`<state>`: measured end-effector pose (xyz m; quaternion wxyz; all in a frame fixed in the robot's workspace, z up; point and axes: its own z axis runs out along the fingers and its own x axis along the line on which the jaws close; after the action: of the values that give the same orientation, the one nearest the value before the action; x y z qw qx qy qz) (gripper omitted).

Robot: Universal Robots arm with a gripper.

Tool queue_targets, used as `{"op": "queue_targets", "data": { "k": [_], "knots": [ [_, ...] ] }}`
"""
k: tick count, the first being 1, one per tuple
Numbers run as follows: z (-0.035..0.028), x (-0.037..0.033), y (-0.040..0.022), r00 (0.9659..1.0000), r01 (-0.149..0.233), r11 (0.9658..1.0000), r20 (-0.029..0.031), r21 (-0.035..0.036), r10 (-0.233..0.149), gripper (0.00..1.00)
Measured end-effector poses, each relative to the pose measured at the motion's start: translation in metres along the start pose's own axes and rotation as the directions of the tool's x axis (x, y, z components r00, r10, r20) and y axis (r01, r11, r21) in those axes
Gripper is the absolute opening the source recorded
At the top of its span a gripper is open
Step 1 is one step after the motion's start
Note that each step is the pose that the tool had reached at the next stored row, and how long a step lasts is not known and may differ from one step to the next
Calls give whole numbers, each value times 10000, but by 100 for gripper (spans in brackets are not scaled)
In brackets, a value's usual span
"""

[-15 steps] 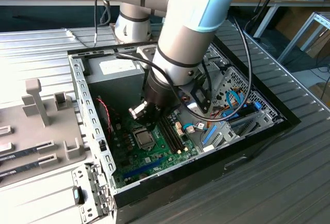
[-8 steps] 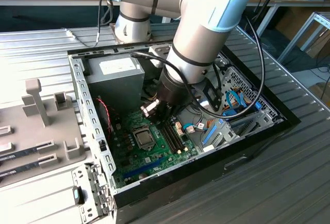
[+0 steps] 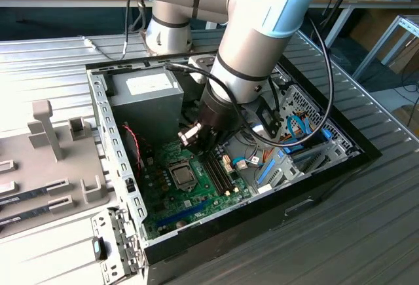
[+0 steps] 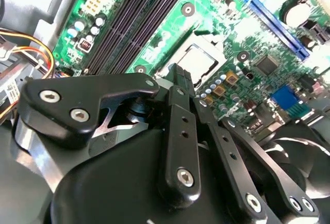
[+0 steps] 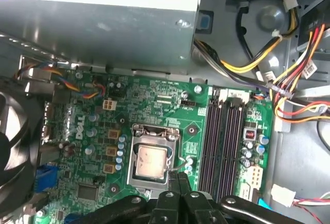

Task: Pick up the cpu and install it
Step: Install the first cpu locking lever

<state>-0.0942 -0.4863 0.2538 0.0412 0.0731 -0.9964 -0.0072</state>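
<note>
The cpu (image 5: 151, 161) is a small silver-grey square lying flat in the socket of the green motherboard (image 5: 154, 100), with a silver frame (image 5: 154, 130) around it. It also shows in the second wrist view as the cpu (image 4: 199, 62) and in the exterior view as the cpu (image 3: 184, 175). My gripper (image 5: 178, 178) hovers just beside the socket's edge, its black fingers (image 4: 181, 82) pressed together with nothing between them. In the exterior view the gripper (image 3: 198, 142) hangs low inside the case, slightly above and to the right of the socket.
The open computer case (image 3: 111, 147) stands on a ribbed metal table. A grey power supply (image 3: 147, 95) fills its back corner. Black memory slots (image 5: 221, 136) run beside the socket, coloured cables (image 5: 289, 85) bundle past them, and a black fan (image 5: 13, 147) sits on the socket's other side.
</note>
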Motion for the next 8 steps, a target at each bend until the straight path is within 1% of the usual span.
{"op": "queue_targets", "data": {
  "k": [4, 8],
  "knots": [
    [14, -5, 42, 9999, -108, 9999, 2, -9, 108, 10],
    [22, -2, 71, 9998, -205, 9998, 4, -16, 205, 10]
  ]
}}
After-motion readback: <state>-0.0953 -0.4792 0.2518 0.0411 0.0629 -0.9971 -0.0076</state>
